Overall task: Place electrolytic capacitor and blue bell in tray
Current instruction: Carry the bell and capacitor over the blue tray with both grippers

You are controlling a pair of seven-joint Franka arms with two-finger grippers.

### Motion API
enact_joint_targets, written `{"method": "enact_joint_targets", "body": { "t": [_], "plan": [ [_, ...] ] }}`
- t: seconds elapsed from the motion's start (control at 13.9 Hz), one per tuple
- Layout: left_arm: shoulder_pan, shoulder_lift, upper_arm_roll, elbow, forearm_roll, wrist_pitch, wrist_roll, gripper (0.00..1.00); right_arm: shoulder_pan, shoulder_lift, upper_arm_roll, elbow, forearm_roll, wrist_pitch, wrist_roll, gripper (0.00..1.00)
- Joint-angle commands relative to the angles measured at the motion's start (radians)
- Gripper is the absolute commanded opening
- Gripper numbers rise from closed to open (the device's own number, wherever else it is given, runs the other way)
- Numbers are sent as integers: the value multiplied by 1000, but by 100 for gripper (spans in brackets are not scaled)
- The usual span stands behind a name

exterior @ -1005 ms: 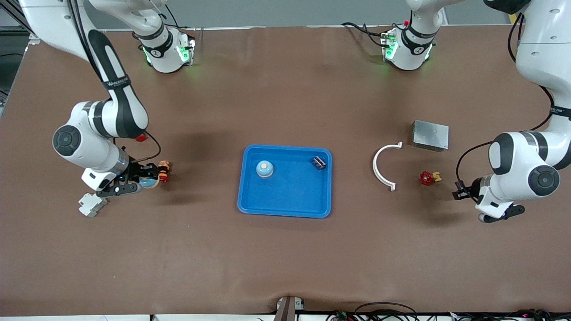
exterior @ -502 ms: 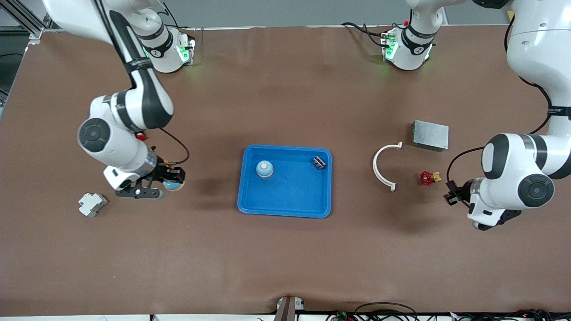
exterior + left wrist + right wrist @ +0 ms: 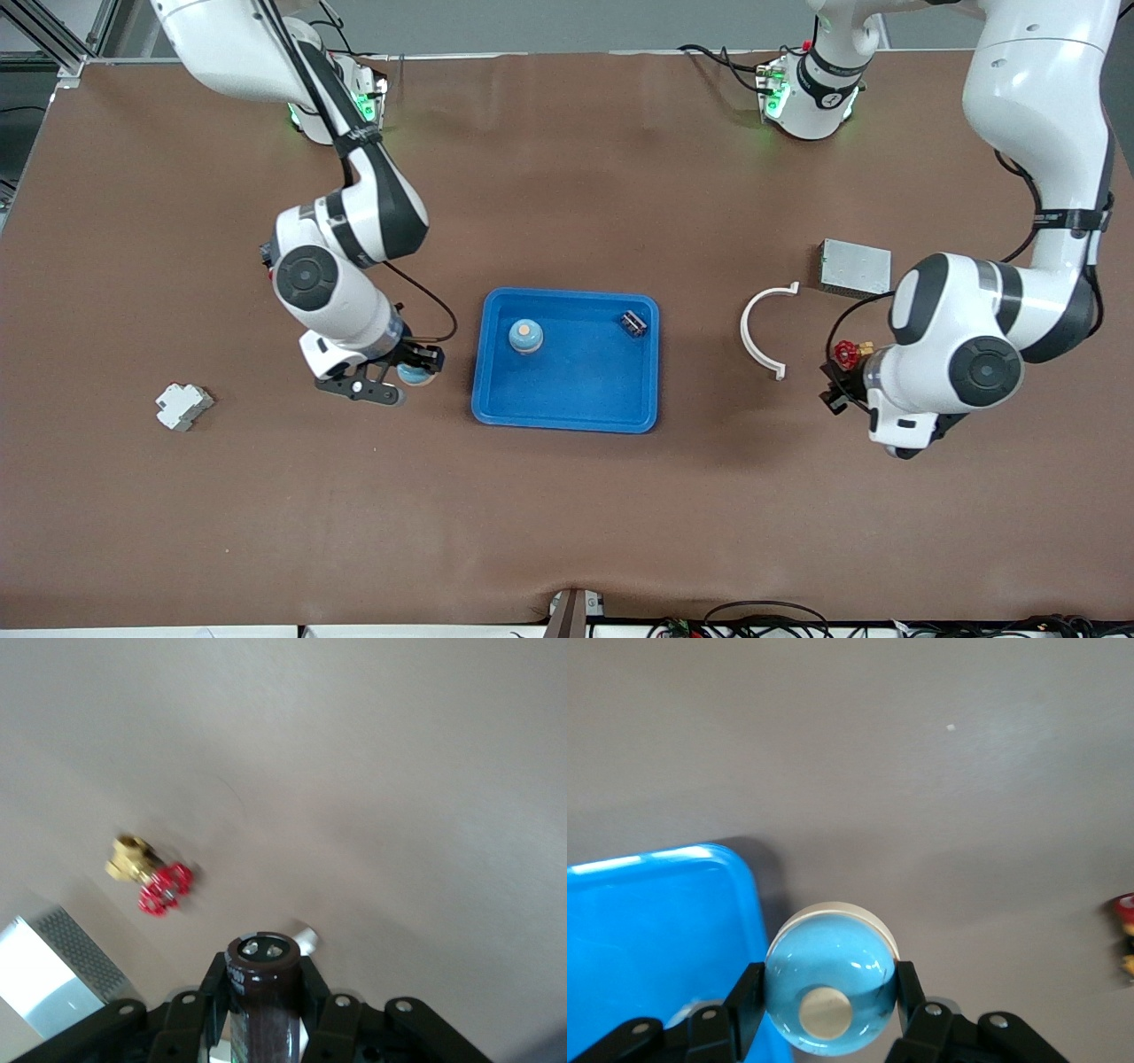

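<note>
The bright-blue tray [image 3: 567, 424] lies mid-table. In it stand a blue bell with a pale top [image 3: 525, 336] and a small dark component [image 3: 633, 323]. My right gripper [image 3: 409, 372] is shut on a second blue bell [image 3: 415, 374] and holds it over the table just beside the tray's rim at the right arm's end. In the right wrist view this bell [image 3: 828, 992] fills the gripper [image 3: 827, 1003], with the tray's corner [image 3: 656, 930] beside it. My left gripper [image 3: 260, 992] is shut on a dark brown electrolytic capacitor [image 3: 261, 988]. It hangs over the table by the red valve [image 3: 848, 354].
A white curved piece [image 3: 793, 289] and a grey metal box [image 3: 855, 268] lie near the left arm's end. A grey-white block [image 3: 183, 406] lies toward the right arm's end. A small toy [image 3: 1127, 935] shows at the right wrist view's edge.
My right arm has carried the blue bell from near the grey-white block to the tray's rim. My left arm has swung toward the tray, past the red valve.
</note>
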Motion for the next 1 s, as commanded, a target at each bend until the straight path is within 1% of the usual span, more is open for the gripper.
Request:
{"method": "enact_joint_targets", "body": {
  "t": [0.0, 0.14, 0.29, 0.57, 0.93],
  "plan": [
    [-61, 10, -8, 50, -16, -22, -110, 0, 40, 111, -9, 131, -12, -18, 110, 0],
    [-111, 25, -8, 71, -26, -13, -189, 0, 61, 158, -10, 186, -10, -18, 160, 0],
    [-157, 45, -8, 76, -29, 10, -245, 0, 69, 188, -9, 203, -6, -18, 206, 0],
    [-240, 82, -8, 76, -30, 115, -364, 0, 99, 261, -9, 272, -6, -15, 304, 0],
    [-302, 110, -8, 76, -30, 214, -420, 0, 132, 343, -9, 353, -4, -4, 397, 0]
  ]
}}
